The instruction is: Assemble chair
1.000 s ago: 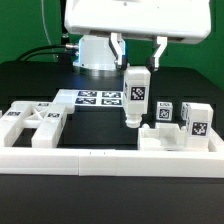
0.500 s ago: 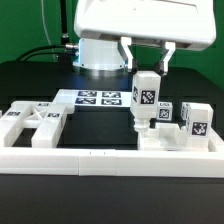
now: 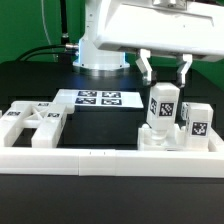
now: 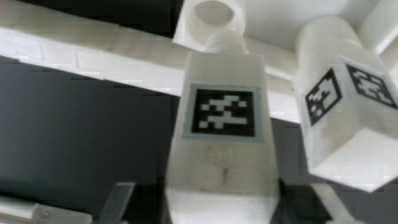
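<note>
Black tabletop carrying loose chair parts; gripper clamping tagged post upright by its top, post hanging just behind border rail, toward exterior view's right end. Step judged: seating post into white base part behind same rail; next move needing straight, aligned descent.

Bright, even light; wrist view soft, post well exposed.
</note>
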{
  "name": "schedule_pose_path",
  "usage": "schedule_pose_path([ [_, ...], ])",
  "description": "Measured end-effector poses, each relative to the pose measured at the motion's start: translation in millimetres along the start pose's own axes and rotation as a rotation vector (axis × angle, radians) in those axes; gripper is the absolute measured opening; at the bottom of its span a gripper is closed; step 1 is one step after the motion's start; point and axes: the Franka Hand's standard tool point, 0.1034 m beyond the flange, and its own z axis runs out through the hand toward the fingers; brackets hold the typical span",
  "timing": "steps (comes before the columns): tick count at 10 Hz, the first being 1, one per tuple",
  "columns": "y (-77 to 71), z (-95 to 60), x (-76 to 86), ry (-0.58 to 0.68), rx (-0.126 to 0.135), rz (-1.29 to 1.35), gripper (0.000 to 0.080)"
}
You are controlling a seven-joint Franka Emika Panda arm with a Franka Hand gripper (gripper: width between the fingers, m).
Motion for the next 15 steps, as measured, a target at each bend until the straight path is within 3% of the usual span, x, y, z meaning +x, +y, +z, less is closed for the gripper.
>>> schedule_pose_path([
  [5, -1.8, -1.1, -5.5, 0.01, -0.001, -0.001, 0.0281],
  [9, 7.8, -0.1, -10.9, 0.002, -0.008, -0.011, 0.0281],
  [15, 5.0, 6.2, -17.1, -0.012, -0.005, -0.014, 0.0281],
])
